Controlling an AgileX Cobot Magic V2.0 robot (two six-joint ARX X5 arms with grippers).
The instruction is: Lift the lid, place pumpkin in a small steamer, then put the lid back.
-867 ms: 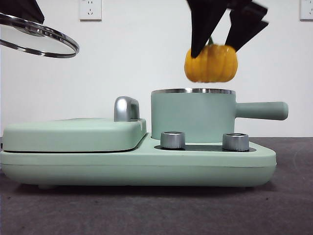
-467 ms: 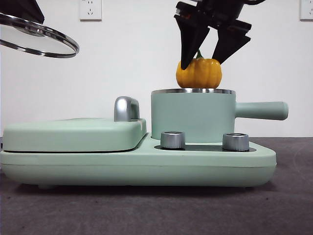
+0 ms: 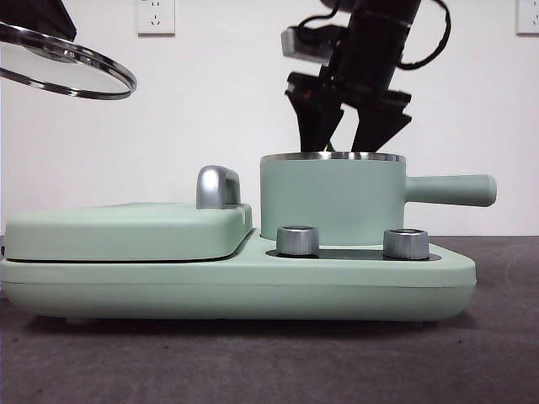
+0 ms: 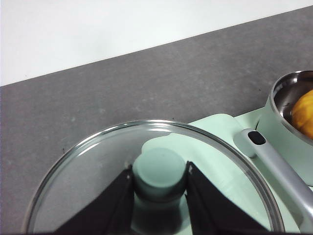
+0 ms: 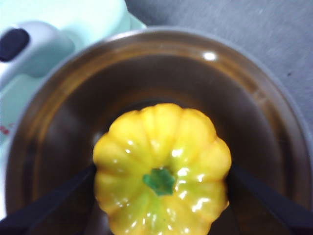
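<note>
The right gripper reaches down from above into the mouth of the small steamer, and in the front view the steel rim cuts off the tips of its two fingers. The pumpkin is inside the steamer; the front view hides all but the tip of its stem behind the green wall. The right wrist view shows it from above, stem up, with the brown steel inside of the pot all around it. The two dark fingers stand on both sides of it, spread about as wide as the pumpkin itself. The picture is soft at the contact points, so I cannot tell if they press the pumpkin or are just beside it.

The left gripper has its fingers closed on the mint-green knob of the lid and holds the lid in the air. In the front view the lid hangs tilted at the upper left, well apart from the steamer, and the picture's edge cuts part of it. Through the glass the flat grill cover is seen below. In the left wrist view only a small orange piece of the pumpkin shows at the edge.

The appliance base with two steel knobs stands on the dark worktop.
</note>
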